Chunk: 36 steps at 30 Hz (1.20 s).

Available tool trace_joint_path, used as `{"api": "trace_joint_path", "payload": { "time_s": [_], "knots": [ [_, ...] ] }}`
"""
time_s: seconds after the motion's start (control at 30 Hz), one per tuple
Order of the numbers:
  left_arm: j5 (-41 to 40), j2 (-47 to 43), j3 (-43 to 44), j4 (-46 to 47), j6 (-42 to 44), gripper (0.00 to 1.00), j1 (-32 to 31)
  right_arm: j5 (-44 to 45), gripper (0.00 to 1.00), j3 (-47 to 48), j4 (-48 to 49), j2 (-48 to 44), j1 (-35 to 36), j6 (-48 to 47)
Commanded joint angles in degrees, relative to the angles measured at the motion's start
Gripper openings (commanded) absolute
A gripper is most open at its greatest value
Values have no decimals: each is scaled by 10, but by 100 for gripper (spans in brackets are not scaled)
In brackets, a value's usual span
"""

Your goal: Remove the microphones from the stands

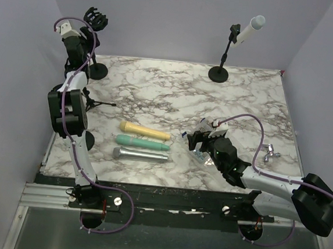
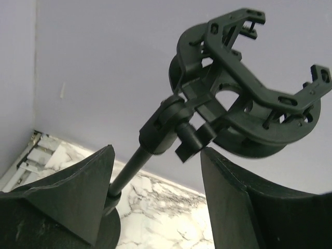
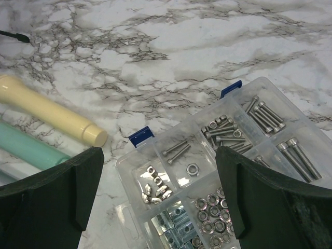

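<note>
The microphone (image 1: 249,30) sits tilted in the clip of its stand (image 1: 224,56), at the far right of the worktop (image 1: 175,90), well apart from both arms. The left hand (image 2: 157,153) is wide, its fingers on either side of the pole of a second stand (image 2: 244,93). The right hand (image 3: 158,153) is also wide and hovers over a clear box (image 3: 199,115) with compartments: long screws (image 3: 264,114) in one, nuts (image 3: 212,212) in another, two short screws (image 3: 175,150) in a third.
</note>
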Motion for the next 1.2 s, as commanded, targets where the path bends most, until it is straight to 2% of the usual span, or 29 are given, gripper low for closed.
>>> {"api": "trace_joint_path", "payload": {
  "time_s": [0.0,0.23,0.5,0.67,0.8,0.97,1.17],
  "knots": [
    [-50,25,51,-2,43,67,-4,16,98,11,20,4,-5,-5],
    [-73,53,75,1,41,60,-7,19,98,10,21,3,-5,-7],
    [-42,70,83,20,72,49,-16,19,99,10,23,3,-5,-8],
    [2,68,59,58,71,27,-19,20,99,9,23,0,-5,-8],
    [6,56,35,77,88,8,-24,22,98,8,21,-5,-4,-8],
    [11,27,-8,95,95,0,-34,20,98,6,21,-11,-5,-9],
    [-4,-26,-87,119,145,0,-76,17,98,5,20,-16,-5,-9]
  ]
}}
